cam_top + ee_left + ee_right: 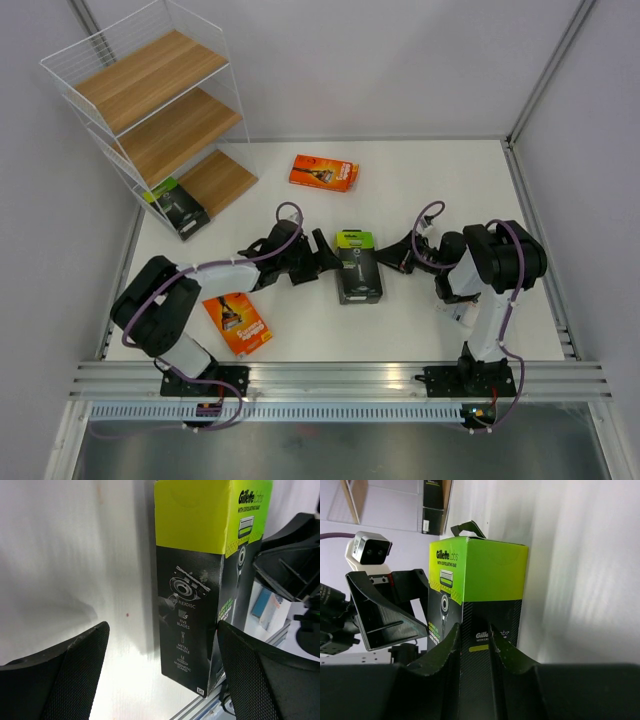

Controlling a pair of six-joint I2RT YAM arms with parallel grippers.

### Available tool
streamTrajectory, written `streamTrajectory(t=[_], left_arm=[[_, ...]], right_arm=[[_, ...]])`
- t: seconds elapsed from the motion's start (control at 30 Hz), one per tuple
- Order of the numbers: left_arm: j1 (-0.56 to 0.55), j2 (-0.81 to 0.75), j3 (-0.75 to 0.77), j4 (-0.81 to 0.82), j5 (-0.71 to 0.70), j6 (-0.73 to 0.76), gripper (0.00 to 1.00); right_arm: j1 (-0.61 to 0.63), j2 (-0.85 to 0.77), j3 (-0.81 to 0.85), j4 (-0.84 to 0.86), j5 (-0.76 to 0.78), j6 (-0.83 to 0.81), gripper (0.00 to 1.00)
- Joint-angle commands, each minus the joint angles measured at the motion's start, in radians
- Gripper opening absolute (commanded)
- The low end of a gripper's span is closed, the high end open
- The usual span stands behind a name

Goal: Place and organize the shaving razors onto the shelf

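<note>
At desk (450, 200) centre, between arms: black flat razor pack with lime-green end (358, 265), long axis pointing away from bases. Left tool (328, 256) just beside it, gaping, empty. Right tool (385, 258) opposite, jaws narrow; grip we cannot tell. White-wire wooden-board shelf (150, 70) far left.

Cannot see the near end of the black-and-lime pack (475, 580) behind the right fingers (440, 655); can glimpse only a sliver of the white-and-blue pack (265, 607) toward the bench's (420, 180) right edge.
</note>
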Motion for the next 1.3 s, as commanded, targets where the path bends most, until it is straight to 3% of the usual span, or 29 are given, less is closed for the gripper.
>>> streamTrajectory(t=[0.0, 0.13, 0.33, 0.7, 0.9, 1.0, 1.03, 1.1, 1.2, 1.23, 1.27], left_arm=[[-0.001, 0.026, 0.029, 0.043, 0.017, -0.01, 0.93], [-0.003, 0.057, 0.035, 0.081, 0.046, -0.014, 0.93], [-0.003, 0.136, 0.075, 0.161, 0.089, -0.022, 0.93], [-0.013, 0.293, -0.053, 0.596, 0.135, -0.195, 0.92], [-0.029, 0.342, -0.022, 0.701, 0.17, -0.203, 0.79], [-0.038, 0.344, 0.004, 0.655, 0.164, -0.178, 0.61], [-0.039, 0.339, 0.007, 0.641, 0.16, -0.175, 0.48], [-0.039, 0.324, -0.002, 0.627, 0.14, -0.174, 0.39], [-0.029, 0.284, -0.034, 0.624, 0.083, -0.172, 0.37], [-0.01, 0.27, -0.048, 0.624, 0.075, -0.168, 0.38], [0.0, 0.259, -0.054, 0.626, 0.072, -0.164, 0.38]], right_arm=[[-0.046, 0.113, -0.103, -0.031, 0.039, -0.009, 0.08], [-0.047, 0.074, -0.09, -0.126, 0.051, -0.073, 0.08], [-0.047, 0.093, -0.083, -0.134, 0.051, -0.075, 0.07], [-0.047, 0.091, -0.089, -0.145, 0.062, -0.088, 0.08], [-0.046, 0.065, -0.084, -0.177, 0.065, -0.099, 0.1], [-0.046, 0.042, -0.078, -0.205, 0.065, -0.108, 0.11], [-0.046, 0.031, -0.068, -0.244, 0.063, -0.116, 0.13], [-0.046, -0.002, -0.048, -0.324, 0.065, -0.157, 0.16], [-0.047, -0.192, 0.03, -0.63, 0.085, -0.297, 0.32], [-0.046, -0.25, 0.093, -0.83, 0.148, -0.343, 0.39], [-0.046, -0.309, 0.127, -0.923, 0.187, -0.39, 0.43]])
